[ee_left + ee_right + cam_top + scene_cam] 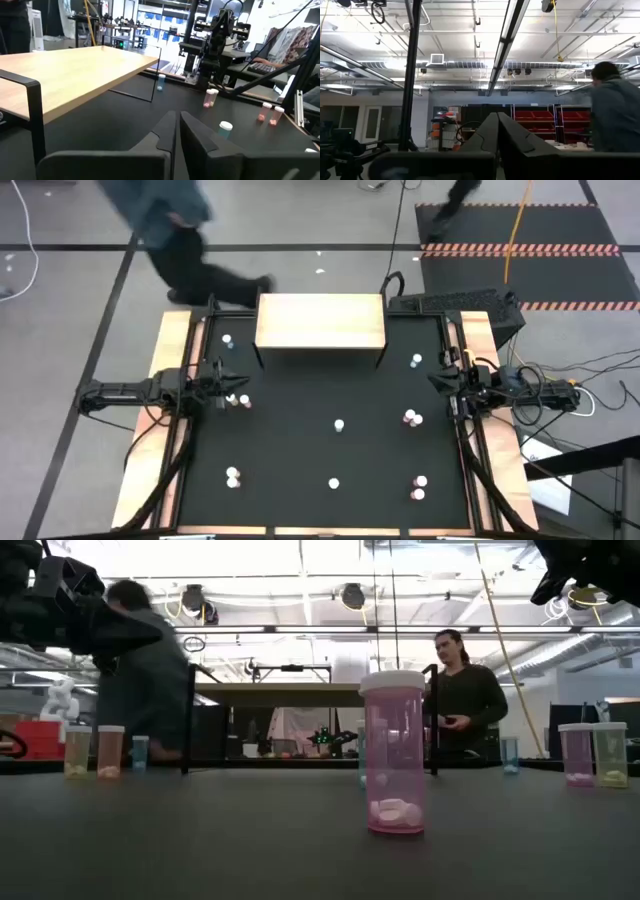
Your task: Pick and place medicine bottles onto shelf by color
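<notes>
The tan wooden shelf [320, 320] stands on thin black legs at the far middle of the black mat [300, 450]; it also shows in the left wrist view [75, 70]. Nothing shows on its top. Small white-capped bottles stand scattered on the mat: a blue one in the middle [339, 424] [395, 755], a pair by the left gripper [238, 400], a pink pair on the right [412, 418] and blue ones near the shelf [228, 340] [416, 361]. My left gripper [222, 377] [177, 125] is shut and empty at the left edge. My right gripper [440, 377] [497, 122] is shut and empty at the right edge.
More bottles stand near the front of the mat [232, 476] [333, 483] [419, 487]. A person [170, 230] moves past the table's far left corner; another person [465, 690] stands beyond the far edge. A keyboard [455, 302] lies at the far right.
</notes>
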